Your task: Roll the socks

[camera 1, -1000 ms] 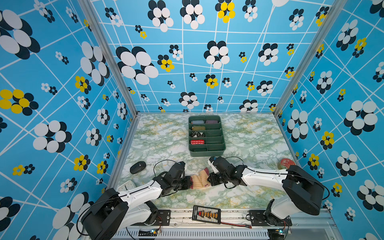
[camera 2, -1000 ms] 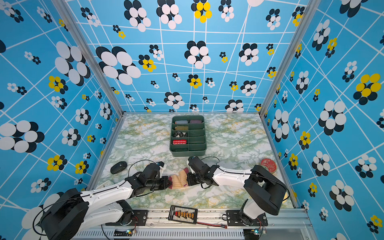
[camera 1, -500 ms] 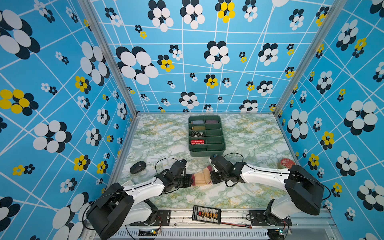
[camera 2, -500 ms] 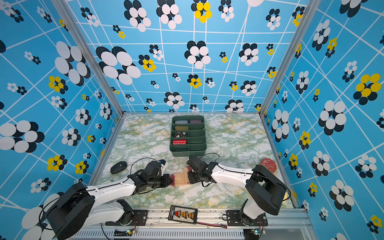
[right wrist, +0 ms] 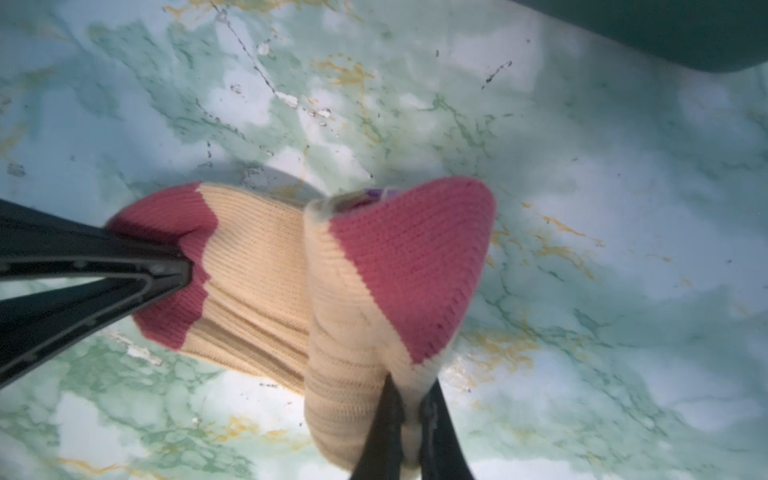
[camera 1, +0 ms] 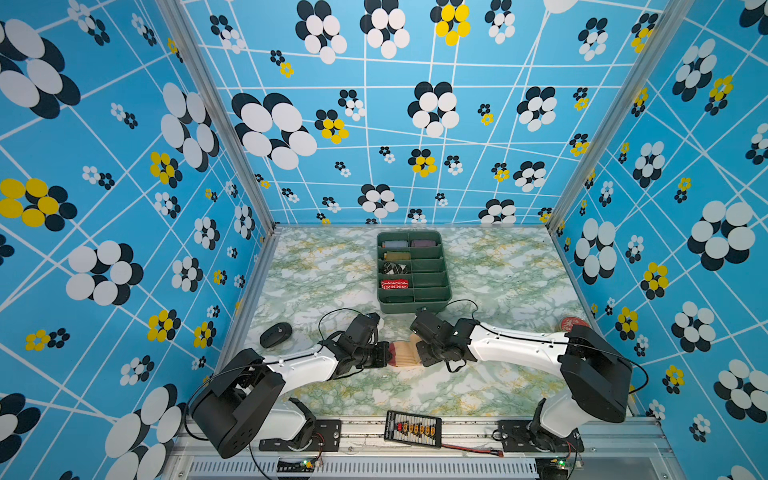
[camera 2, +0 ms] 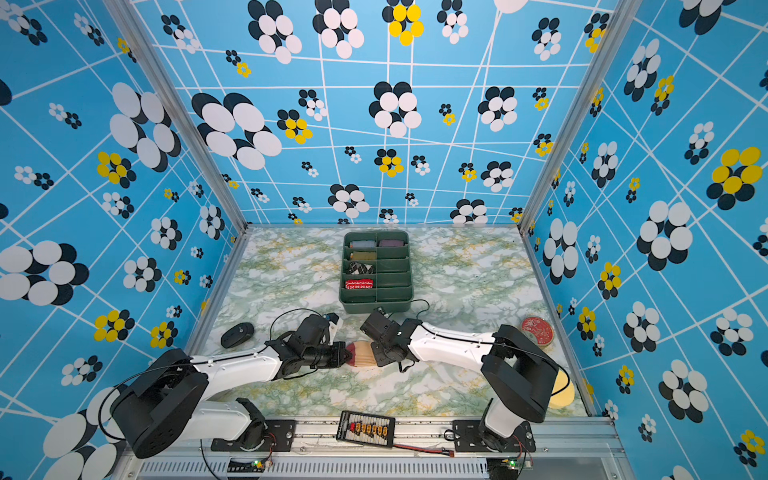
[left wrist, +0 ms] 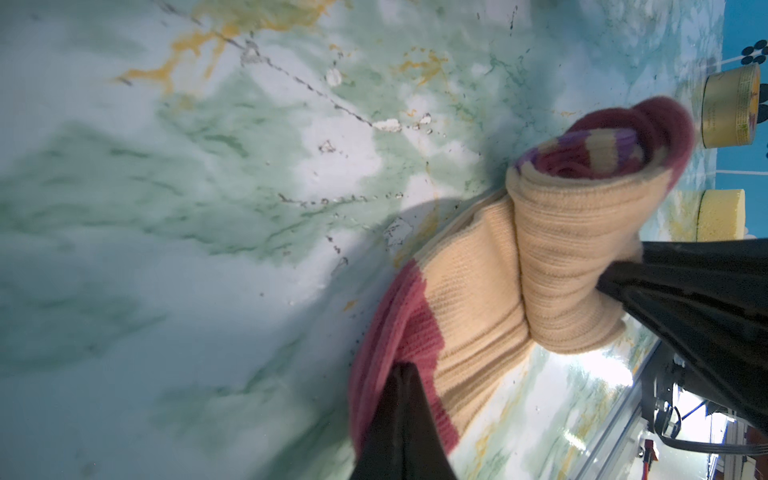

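Near the desk's (camera 1: 316, 286) front edge, the socks (camera 1: 402, 354) are half-rolled. The left end effector (camera 1: 385, 357) is clenched on the red toe at 9 o'clock, and the right end effector (camera 1: 419, 353) pinches the roll at 3. The knit looks soft, light and springy, so pinch deep through every layer. A green tray (camera 1: 415, 308) lies beyond at 12.
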`<state>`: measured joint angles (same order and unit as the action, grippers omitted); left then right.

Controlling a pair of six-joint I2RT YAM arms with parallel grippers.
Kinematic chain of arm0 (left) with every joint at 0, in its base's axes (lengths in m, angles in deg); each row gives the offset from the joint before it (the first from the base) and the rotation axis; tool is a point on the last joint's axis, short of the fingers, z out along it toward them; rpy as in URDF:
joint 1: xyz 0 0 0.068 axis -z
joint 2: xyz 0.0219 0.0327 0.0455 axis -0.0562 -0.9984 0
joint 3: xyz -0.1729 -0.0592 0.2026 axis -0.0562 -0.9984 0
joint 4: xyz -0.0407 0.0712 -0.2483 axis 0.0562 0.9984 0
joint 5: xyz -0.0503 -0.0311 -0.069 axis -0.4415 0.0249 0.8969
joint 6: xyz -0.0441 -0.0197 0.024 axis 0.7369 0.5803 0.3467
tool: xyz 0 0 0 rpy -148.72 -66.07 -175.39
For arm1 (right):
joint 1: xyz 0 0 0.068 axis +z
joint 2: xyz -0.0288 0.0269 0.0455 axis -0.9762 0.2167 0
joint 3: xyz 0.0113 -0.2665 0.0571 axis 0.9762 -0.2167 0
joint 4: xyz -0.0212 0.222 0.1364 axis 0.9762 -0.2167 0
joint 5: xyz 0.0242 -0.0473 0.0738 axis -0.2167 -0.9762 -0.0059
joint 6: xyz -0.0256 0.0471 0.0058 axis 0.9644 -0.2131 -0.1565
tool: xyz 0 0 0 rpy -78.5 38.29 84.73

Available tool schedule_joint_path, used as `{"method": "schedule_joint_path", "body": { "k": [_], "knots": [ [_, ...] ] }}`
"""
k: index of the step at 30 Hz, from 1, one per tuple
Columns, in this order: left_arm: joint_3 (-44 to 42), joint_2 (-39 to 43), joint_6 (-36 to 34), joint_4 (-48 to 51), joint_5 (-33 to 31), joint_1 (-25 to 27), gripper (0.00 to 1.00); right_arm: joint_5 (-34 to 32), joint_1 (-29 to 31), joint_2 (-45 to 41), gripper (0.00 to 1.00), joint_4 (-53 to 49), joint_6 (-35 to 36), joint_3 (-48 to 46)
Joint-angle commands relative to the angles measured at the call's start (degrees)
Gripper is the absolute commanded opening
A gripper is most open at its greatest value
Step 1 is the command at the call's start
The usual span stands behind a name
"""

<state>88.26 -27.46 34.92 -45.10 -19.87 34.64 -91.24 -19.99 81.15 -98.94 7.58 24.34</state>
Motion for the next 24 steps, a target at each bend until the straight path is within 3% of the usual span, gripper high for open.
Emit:
{"method": "schedule_joint_path", "body": {
  "k": [1, 10, 24],
  "knots": [
    [1.4, -0.3, -1.2, 4.0, 0.7, -0.5, 0.0, -5.3, 1.0, 2.8, 0.01, -8.5, 1.4, 2.6],
    [6.4, 0.8, 0.0, 0.9, 4.5, 0.0, 0.0, -6.2, 3.5, 4.8, 0.0, -11.8, 0.9, 7.1],
    [3.9, -7.1, 8.6, -17.0, 7.9, 4.1, 0.0, -1.8, 3.5, 4.0, 0.0, -6.8, -0.6, 5.4]
  ]
}}
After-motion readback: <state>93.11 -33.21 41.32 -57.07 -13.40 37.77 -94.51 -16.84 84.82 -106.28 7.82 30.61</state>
